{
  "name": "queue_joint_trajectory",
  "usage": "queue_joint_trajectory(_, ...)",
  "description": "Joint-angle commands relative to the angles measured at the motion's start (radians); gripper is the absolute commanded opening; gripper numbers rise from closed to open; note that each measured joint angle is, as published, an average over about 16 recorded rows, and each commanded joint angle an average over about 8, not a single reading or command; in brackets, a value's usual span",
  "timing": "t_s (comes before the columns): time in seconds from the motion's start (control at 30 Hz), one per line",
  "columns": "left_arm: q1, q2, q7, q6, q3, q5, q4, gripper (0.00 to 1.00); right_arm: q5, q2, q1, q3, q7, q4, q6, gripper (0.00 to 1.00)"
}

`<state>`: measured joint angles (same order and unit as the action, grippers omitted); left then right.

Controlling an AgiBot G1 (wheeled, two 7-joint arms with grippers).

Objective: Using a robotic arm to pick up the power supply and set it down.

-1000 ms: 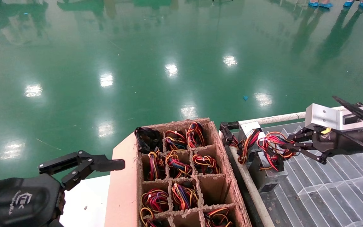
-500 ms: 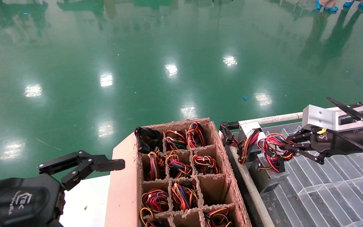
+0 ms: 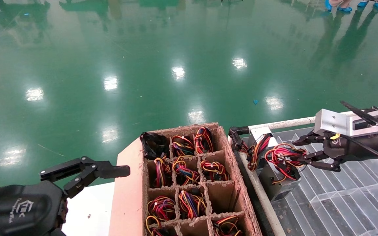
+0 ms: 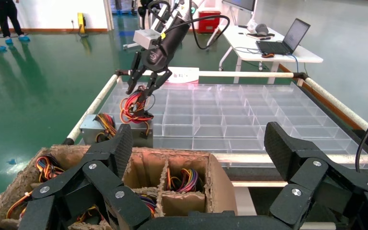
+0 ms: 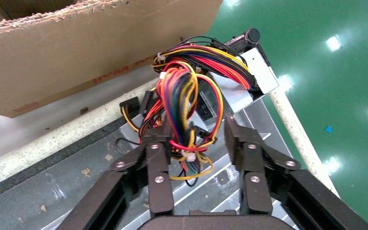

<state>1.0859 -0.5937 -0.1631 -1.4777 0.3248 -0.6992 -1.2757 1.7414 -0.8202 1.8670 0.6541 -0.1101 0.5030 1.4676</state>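
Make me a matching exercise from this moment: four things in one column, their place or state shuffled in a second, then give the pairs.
Things
1. right gripper
2. left gripper
3. power supply
4. cardboard box

Places or states
A. divided into cells that hold wire bundles
B. jaws open on either side of a wire bundle
C. resting on the clear grid tray, by the white rail
D. idle beside the box, holding nothing

Pairs: 1-B, 2-D, 3-C, 4-A

Wire-topped silver power supply (image 3: 279,177) rests on tray.
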Motion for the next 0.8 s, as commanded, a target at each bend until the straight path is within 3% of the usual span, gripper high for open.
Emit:
queue_joint_trajectory(0.03,0.0,0.0,0.0,0.0,0.0,0.0,0.0,1.0,0.0,0.0,0.0,0.0,0.0,0.001,0.0,1.0)
queue_joint_trajectory(0.37,0.0,0.0,0.0,0.0,0.0,0.0,0.0,1.0,-0.034,0.0,0.024,-0.016,0.03,0.008,0.043,1.0)
queue_joint_trajectory(0.8,0.0,0.0,0.001,0.0,0.001,0.0,0.001,1.0,-0.181,0.016,0.0,-0.091,0.058,-0.082,0.082,1.0)
